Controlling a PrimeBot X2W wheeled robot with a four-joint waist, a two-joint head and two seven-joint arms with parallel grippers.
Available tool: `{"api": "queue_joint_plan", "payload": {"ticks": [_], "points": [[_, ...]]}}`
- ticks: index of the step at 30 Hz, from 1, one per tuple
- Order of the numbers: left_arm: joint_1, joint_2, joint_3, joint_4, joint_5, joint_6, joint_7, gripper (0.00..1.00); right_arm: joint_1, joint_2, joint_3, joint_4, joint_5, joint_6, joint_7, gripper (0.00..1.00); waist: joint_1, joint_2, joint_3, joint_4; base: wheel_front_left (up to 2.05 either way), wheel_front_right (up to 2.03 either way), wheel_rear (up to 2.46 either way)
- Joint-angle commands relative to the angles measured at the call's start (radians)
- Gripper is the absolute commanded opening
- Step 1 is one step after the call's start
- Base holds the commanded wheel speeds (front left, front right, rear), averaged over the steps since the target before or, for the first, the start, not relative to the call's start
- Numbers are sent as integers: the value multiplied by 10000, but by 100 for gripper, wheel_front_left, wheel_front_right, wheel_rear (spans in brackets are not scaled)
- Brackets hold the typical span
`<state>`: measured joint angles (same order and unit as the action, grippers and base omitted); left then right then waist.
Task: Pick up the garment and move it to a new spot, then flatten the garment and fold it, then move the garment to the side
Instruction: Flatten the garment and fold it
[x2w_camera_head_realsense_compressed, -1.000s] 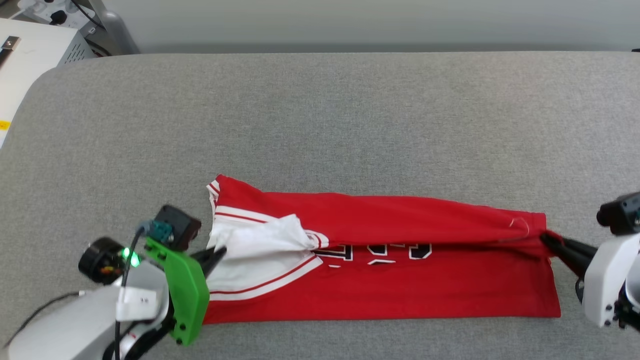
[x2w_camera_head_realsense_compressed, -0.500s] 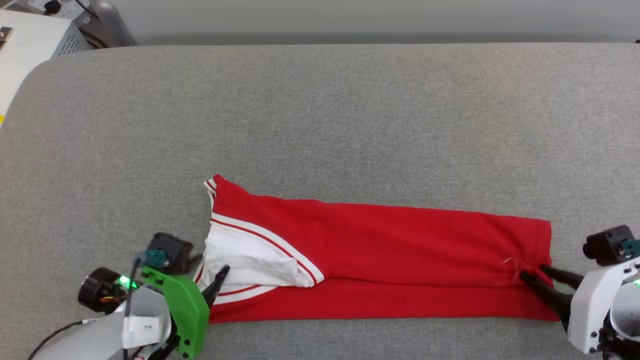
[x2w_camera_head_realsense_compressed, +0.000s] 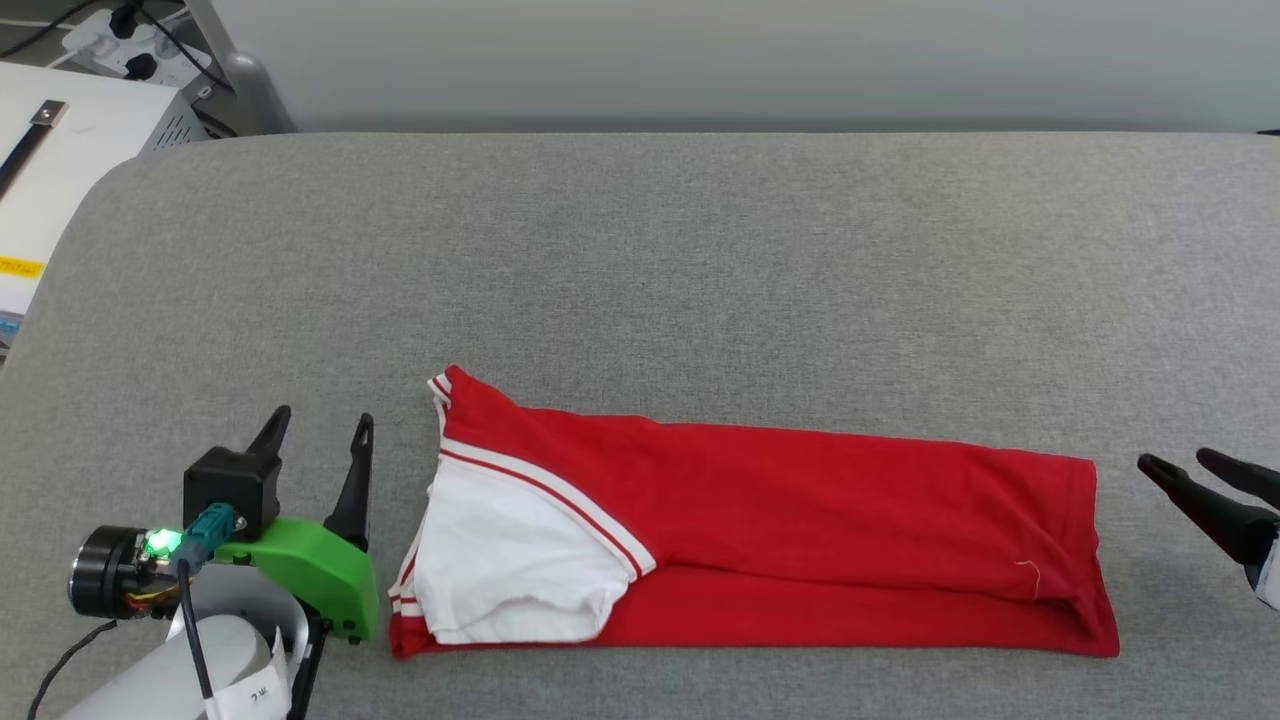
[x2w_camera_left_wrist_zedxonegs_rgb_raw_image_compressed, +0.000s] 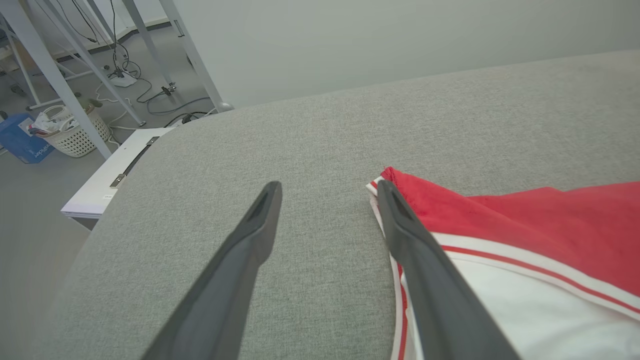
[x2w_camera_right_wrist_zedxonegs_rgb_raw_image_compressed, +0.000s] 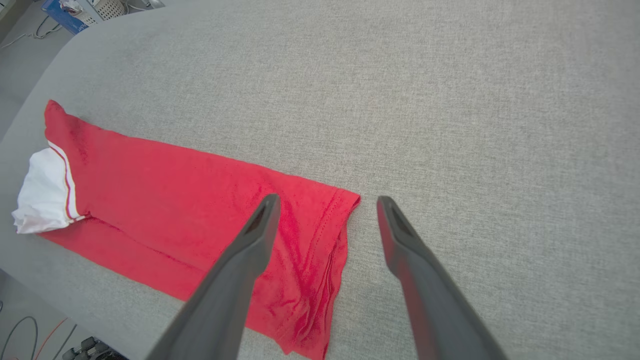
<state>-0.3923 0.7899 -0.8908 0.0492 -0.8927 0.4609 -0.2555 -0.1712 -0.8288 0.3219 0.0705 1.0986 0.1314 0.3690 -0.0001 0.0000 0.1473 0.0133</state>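
The garment (x2w_camera_head_realsense_compressed: 780, 510), red with a white sleeve at its left end, lies folded lengthwise into a long band near the front of the grey surface. It also shows in the left wrist view (x2w_camera_left_wrist_zedxonegs_rgb_raw_image_compressed: 525, 230) and the right wrist view (x2w_camera_right_wrist_zedxonegs_rgb_raw_image_compressed: 190, 200). My left gripper (x2w_camera_head_realsense_compressed: 320, 424) stands open just left of the sleeve end, free of the cloth; its fingers (x2w_camera_left_wrist_zedxonegs_rgb_raw_image_compressed: 250, 240) are spread with bare surface between them. My right gripper (x2w_camera_head_realsense_compressed: 1175, 464) is open too, a short way right of the hem. Its fingertips (x2w_camera_right_wrist_zedxonegs_rgb_raw_image_compressed: 262, 225) hover above the hem corner with nothing between them.
The grey padded surface (x2w_camera_head_realsense_compressed: 700, 260) stretches wide behind and beside the garment. A white cabinet (x2w_camera_head_realsense_compressed: 60, 150) with cables stands off its far left corner. Metal frame legs (x2w_camera_left_wrist_zedxonegs_rgb_raw_image_compressed: 190, 55) and a basket (x2w_camera_left_wrist_zedxonegs_rgb_raw_image_compressed: 70, 135) are on the floor beyond the edge.
Both grippers let go of the garment, opened and drew outward. The top layer came down over the black lettering, leaving a flat band with the sleeve on top. The camera shifted slightly.
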Motion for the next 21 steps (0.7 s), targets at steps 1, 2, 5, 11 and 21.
{"api": "queue_joint_plan", "payload": {"ticks": [1, 2, 5, 11, 21], "points": [[266, -201, 286, -105, 292, 211, -51, 100, 200, -47, -66, 164, 156, -7, 291, 100, 1, 0, 93, 97, 0, 0, 0], [336, -300, 540, -193, 535, 332, -54, 100, 223, -54, -83, 267, 214, -7, 491, 100, 1, 0, 143, 134, 0, 0, 0], [698, -707, 1429, -441, 1457, 668, -58, 100, 209, 96, -75, 678, 265, -7, 980, 100, 1, 0, 304, 276, 0, 0, 0], [1592, -1625, 2956, -795, 2839, 724, -60, 100, 46, 846, 252, 1505, 87, -7, 1369, 100, 1, 0, 549, 578, 0, 0, 0], [2874, -3132, 4760, -1239, 4751, 121, -62, 100, -226, 2091, 1105, 2417, 41, -7, 1449, 100, 1, 0, 658, 802, 0, 0, 0]]}}
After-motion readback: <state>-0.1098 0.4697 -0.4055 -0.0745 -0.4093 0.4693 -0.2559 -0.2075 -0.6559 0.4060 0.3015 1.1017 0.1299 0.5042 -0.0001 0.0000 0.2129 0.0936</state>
